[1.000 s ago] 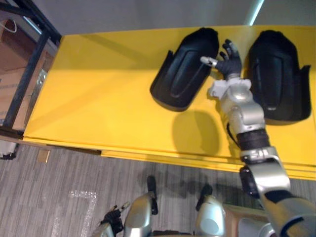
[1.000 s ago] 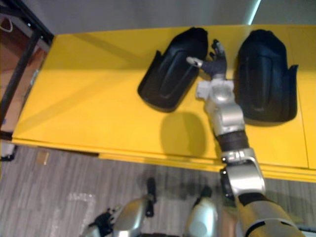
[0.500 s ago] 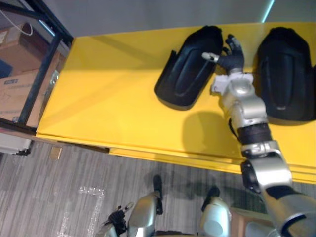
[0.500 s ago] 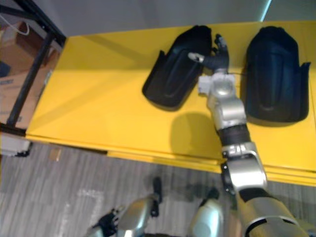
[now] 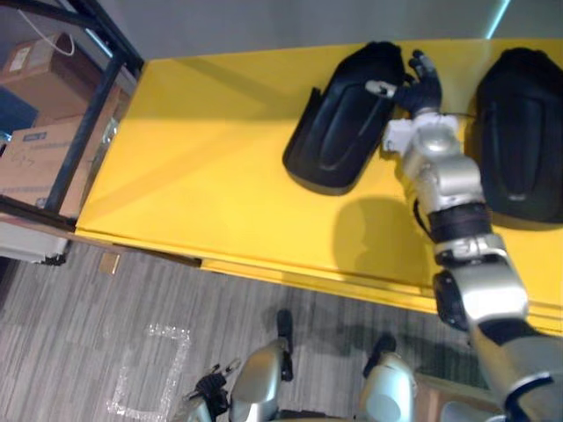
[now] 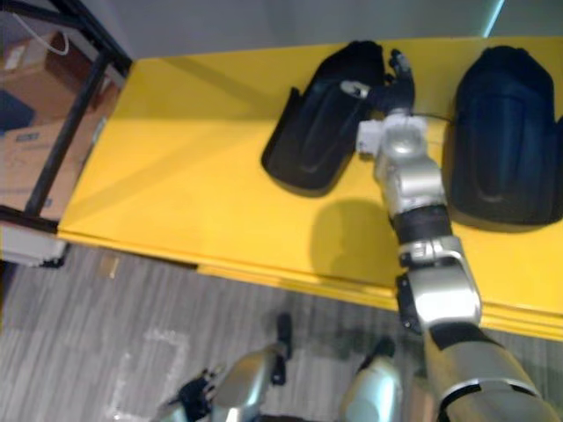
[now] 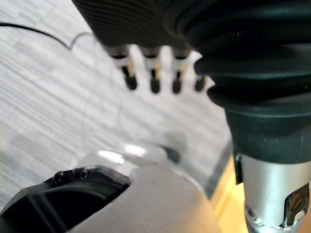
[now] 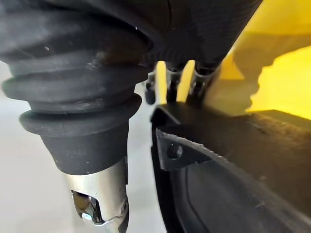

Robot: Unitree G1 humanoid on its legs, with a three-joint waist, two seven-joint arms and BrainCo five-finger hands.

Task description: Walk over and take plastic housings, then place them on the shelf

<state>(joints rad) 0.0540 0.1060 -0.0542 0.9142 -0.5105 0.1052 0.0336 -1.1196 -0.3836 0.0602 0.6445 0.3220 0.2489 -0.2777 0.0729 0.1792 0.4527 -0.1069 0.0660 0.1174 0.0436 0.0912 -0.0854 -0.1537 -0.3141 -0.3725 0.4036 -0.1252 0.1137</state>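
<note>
No words or numbers can be read here. A brown cardboard box (image 5: pixel 40 167) past the left edge of the yellow table (image 5: pixel 202 167) has a small blue mark near its top, but the mark is too small to make out.
</note>
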